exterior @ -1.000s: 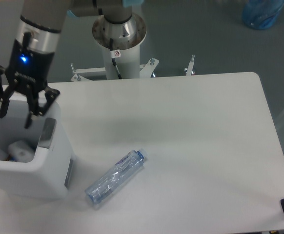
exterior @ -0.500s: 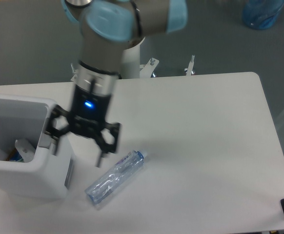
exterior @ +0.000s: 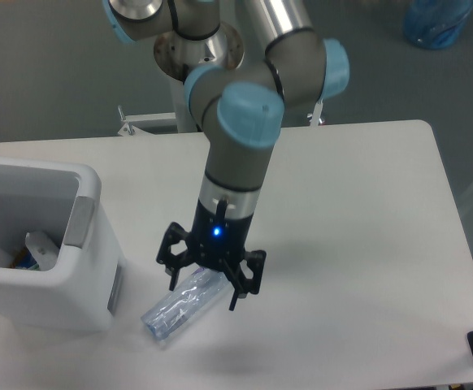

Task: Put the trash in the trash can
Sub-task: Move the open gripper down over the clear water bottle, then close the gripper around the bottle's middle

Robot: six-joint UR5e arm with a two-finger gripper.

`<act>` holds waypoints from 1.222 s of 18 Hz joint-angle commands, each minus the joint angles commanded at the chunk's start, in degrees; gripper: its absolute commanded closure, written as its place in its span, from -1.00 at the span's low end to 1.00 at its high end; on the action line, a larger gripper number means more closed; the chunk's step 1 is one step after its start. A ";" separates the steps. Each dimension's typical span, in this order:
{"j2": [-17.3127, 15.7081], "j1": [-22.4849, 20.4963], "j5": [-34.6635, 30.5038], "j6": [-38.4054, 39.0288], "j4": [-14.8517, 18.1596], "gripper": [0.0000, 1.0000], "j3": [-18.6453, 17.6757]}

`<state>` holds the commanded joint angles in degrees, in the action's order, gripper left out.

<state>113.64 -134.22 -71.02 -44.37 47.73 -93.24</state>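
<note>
While spread wide, hand (exterior: 207, 290) is high above bottle (exterior: 184, 303), fingers apart

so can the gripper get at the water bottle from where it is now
Probably yes. The open gripper sits directly over the water bottle, fingers still well above it, with nothing between them.

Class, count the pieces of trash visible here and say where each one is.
2: a bottle lying on the table under the open tool, and a pouch inside the bin. More may be hidden there.
</note>
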 joint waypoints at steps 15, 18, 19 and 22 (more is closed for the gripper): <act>9.85 8.18 -9.49 -1.16 0.26 -0.99 5.70; 11.08 8.71 -9.58 -1.51 0.26 -0.98 6.32; 11.60 8.80 -9.67 -1.60 0.09 -0.98 6.41; 13.44 9.76 -10.54 -0.90 0.26 -0.98 7.46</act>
<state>127.08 -124.46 -81.56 -45.27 47.99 -85.78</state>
